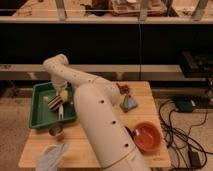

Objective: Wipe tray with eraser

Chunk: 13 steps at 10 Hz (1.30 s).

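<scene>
Wiping step apparently in hand: gripper (60,100) sits low inside the tray (37,120) with the eraser (54,102) right at it, grip not discernible; next, probably a pressed sweep across the bare floor.

Inside the tray (41,114), the tool (59,99) has bare floor beside it; a cup (56,131) stands just outside the rim.

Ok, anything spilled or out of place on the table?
Nothing stands out. The gripper is down inside the green tray, which lies flat on the table; the orange bowl and small metal cup stand upright.
</scene>
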Each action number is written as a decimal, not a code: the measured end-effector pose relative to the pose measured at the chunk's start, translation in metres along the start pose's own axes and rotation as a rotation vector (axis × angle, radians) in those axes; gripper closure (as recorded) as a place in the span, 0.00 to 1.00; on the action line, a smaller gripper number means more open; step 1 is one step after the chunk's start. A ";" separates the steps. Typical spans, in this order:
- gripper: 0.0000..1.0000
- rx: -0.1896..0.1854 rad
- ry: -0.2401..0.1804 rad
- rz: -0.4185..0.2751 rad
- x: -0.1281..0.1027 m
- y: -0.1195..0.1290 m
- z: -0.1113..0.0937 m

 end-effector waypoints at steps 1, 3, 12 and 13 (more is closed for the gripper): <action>1.00 0.010 -0.010 -0.018 -0.019 -0.009 -0.001; 1.00 0.020 -0.029 -0.071 -0.059 -0.019 0.000; 1.00 -0.043 -0.007 -0.141 -0.053 0.051 -0.002; 1.00 -0.046 0.009 -0.115 -0.031 0.064 -0.009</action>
